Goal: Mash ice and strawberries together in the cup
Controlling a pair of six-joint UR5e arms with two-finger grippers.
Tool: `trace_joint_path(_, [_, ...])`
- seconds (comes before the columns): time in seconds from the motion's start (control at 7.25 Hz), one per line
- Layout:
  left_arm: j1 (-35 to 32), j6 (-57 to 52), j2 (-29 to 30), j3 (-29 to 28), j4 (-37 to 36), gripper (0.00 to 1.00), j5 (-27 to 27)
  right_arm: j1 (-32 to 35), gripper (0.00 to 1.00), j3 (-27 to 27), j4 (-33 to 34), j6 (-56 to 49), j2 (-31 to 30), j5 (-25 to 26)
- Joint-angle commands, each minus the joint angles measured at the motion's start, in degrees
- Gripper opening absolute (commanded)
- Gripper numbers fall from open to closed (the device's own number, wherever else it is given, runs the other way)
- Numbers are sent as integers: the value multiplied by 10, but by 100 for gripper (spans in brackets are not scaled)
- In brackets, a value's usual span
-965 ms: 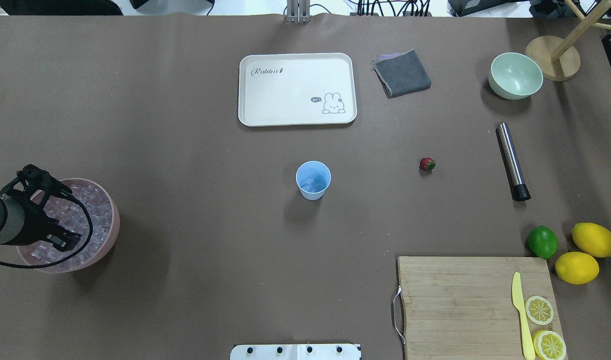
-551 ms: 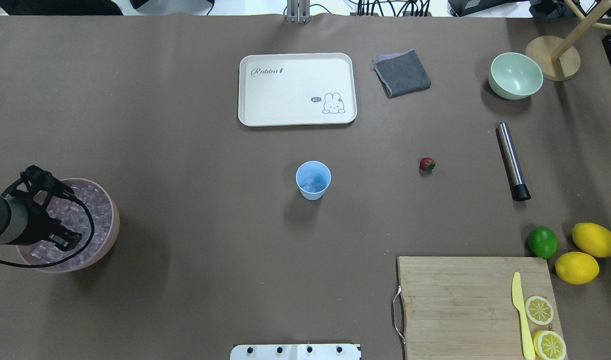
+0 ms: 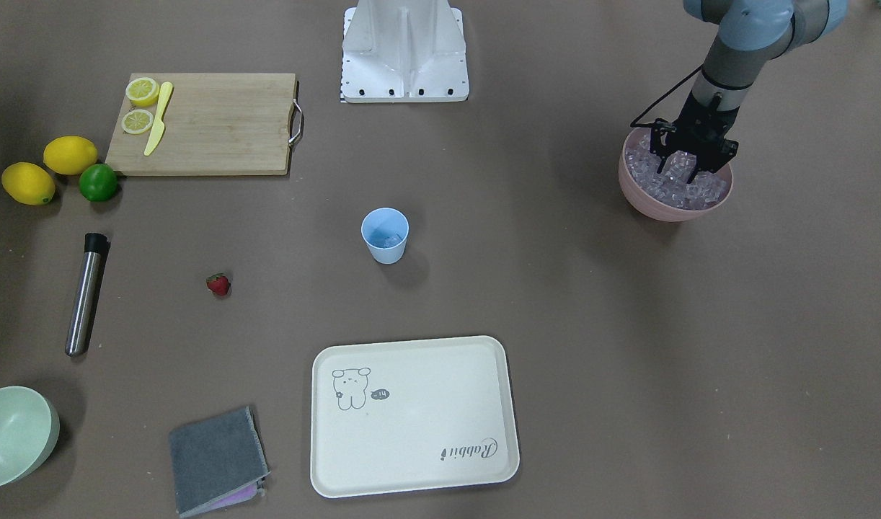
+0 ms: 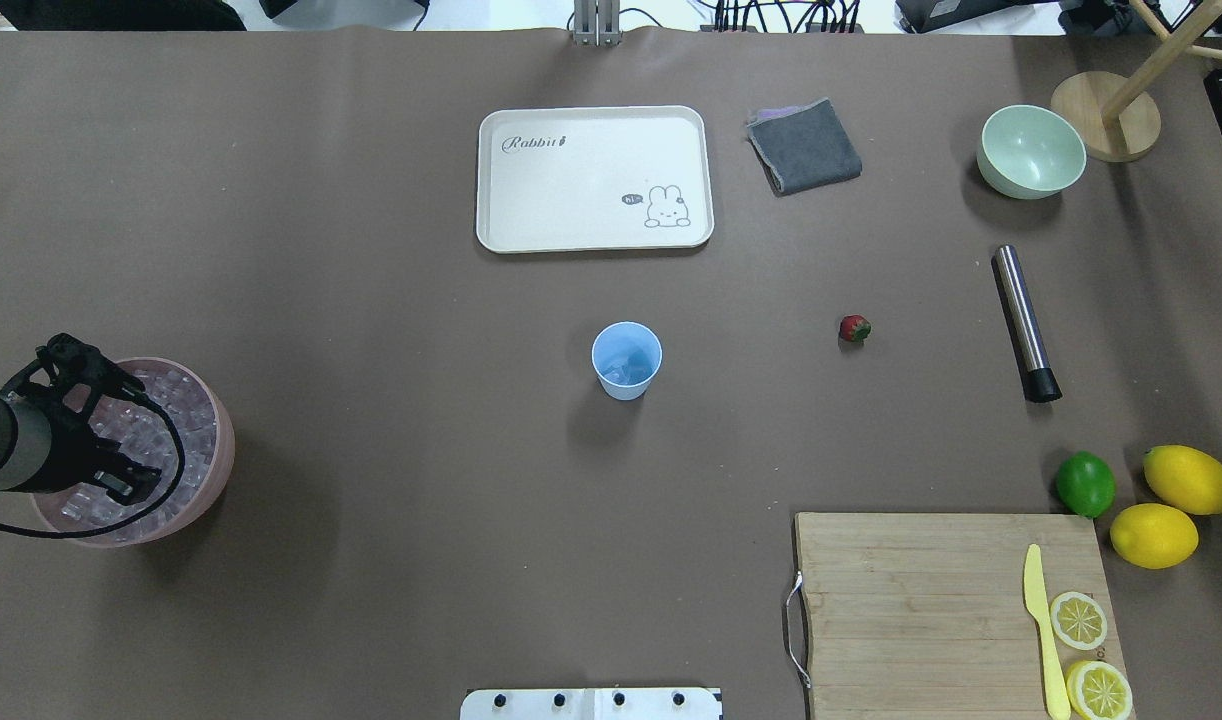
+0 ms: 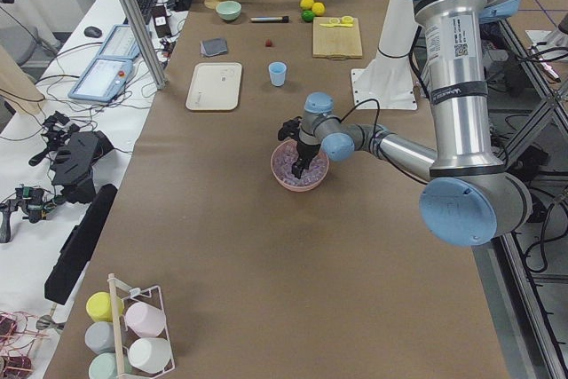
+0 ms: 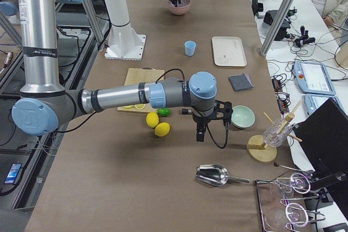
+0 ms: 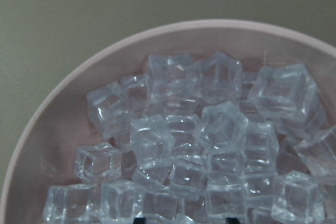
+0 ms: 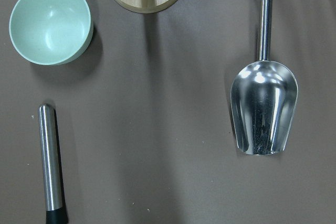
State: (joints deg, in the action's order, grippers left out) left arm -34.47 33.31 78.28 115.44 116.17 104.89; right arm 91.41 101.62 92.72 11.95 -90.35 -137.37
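Note:
The light-blue cup [image 4: 626, 360] [image 3: 384, 234] stands at mid-table with a few ice cubes in its bottom. The strawberry [image 4: 854, 328] [image 3: 218, 284] lies alone on the mat to the cup's right in the overhead view. Most of the ice [image 7: 210, 140] fills a pink bowl [image 4: 211, 490] [image 3: 631, 187] at the left edge. My left gripper [image 4: 136, 437] [image 3: 682, 173] is open, its fingers dipped among those cubes. My right gripper [image 6: 201, 129] hangs over the mat near the pale-green bowl; it shows only in the exterior right view and is open.
A steel muddler [image 4: 1025, 322], a pale-green bowl [image 4: 1031, 150], a wooden stand [image 4: 1106, 115] and a metal scoop [image 8: 264, 106] are on the right. A tray [image 4: 594, 178] and grey cloth [image 4: 804, 146] lie behind the cup. Cutting board [image 4: 951, 610], lime and lemons sit front right.
My left gripper has stayed in place at the ice, still open, and the pink bowl has shifted a touch left. Nothing else has moved.

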Motion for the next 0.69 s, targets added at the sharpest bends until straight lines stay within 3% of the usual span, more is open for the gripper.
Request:
trace_joint_path(0.0, [0,0,-1,1,-1,60,1,1,100,1,0,0,-1,0])
trace_joint_path(0.14, [0,0,-1,1,-1,59,1,2,100,1,0,0,-1,0])
trace_joint_path(0.28, [0,0,-1,1,0,43,1,2,100,1,0,0,-1,0])
trace_joint_path(0.55, [0,0,-1,3,0,0,1,2,100,1,0,0,-1,0])
